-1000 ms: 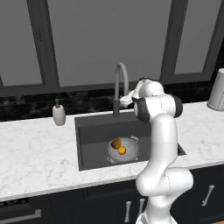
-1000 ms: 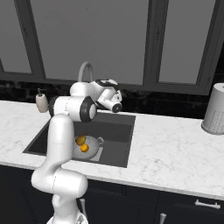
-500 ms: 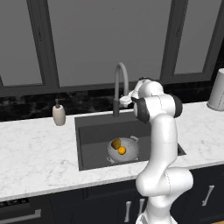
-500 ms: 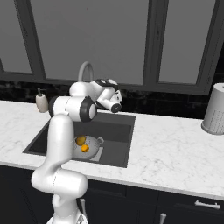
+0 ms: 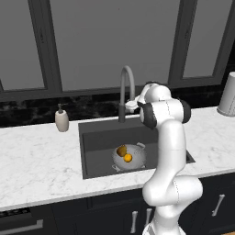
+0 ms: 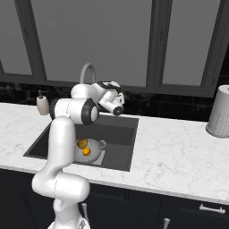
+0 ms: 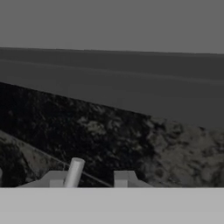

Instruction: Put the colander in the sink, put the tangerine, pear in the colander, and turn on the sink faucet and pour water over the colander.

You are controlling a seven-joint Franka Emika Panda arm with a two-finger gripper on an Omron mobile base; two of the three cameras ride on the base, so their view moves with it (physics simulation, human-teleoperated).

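The sink faucet (image 5: 125,89) lever (image 7: 73,173) stands between your fingers (image 7: 124,178), so you can push it; I cannot tell if they grasp it. No water runs yet.

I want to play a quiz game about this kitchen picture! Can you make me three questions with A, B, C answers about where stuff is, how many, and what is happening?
1. Where is the silver metal colander full of holes?
A. in the dark grey sink
B. on the white marble counter
C. on the floor

2. How many fruits lie in it?
A. none
B. two
C. five

3. Is water running from the tall grey gooseneck faucet?
A. yes, a blue stream
B. no stream shows
C. the basin is overflowing

Answers:
1 A, the colander sits inside the sink.
2 B, a bright orange tangerine and a brownish-golden pear.
3 B, nothing falls from the faucet.
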